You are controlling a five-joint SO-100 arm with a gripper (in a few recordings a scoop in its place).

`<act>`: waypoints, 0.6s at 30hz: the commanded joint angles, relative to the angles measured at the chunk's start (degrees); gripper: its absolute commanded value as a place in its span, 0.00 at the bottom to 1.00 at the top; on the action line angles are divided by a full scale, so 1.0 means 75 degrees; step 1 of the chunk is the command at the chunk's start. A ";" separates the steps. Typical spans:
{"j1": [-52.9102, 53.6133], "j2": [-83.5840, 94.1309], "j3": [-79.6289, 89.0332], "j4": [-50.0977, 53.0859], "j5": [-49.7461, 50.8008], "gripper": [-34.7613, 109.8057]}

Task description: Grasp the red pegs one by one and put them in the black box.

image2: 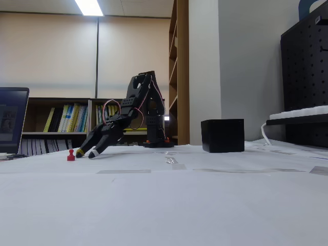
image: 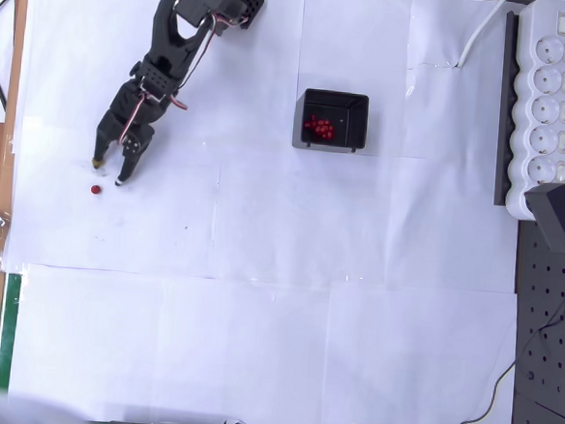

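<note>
One red peg [image: 95,189] stands alone on the white paper at the left; in the fixed view this red peg [image2: 70,156] is upright on the table. Several more red pegs [image: 319,127] lie clustered inside the black box [image: 357,111], which in the fixed view is a black cube, the black box [image2: 222,136], right of the arm. My black gripper [image: 109,173] reaches down to the table with its tips just above the lone peg in the overhead view. Seen from the fixed view the gripper [image2: 85,153] is open, tips near the paper, just right of the peg, holding nothing.
A white power strip [image: 547,104] with a black plug adapter [image: 559,217] lies along the right edge beside a black pegboard [image: 550,337]. The wooden table edge [image: 15,77] runs along the left. A laptop screen [image2: 11,120] stands at the far left.
</note>
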 commanded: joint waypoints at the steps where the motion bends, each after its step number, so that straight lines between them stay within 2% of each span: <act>1: -0.0047 0.0281 0.0316 0.0059 -0.0070 0.37; 18: -0.0223 0.1113 0.1266 -0.0141 0.0129 0.37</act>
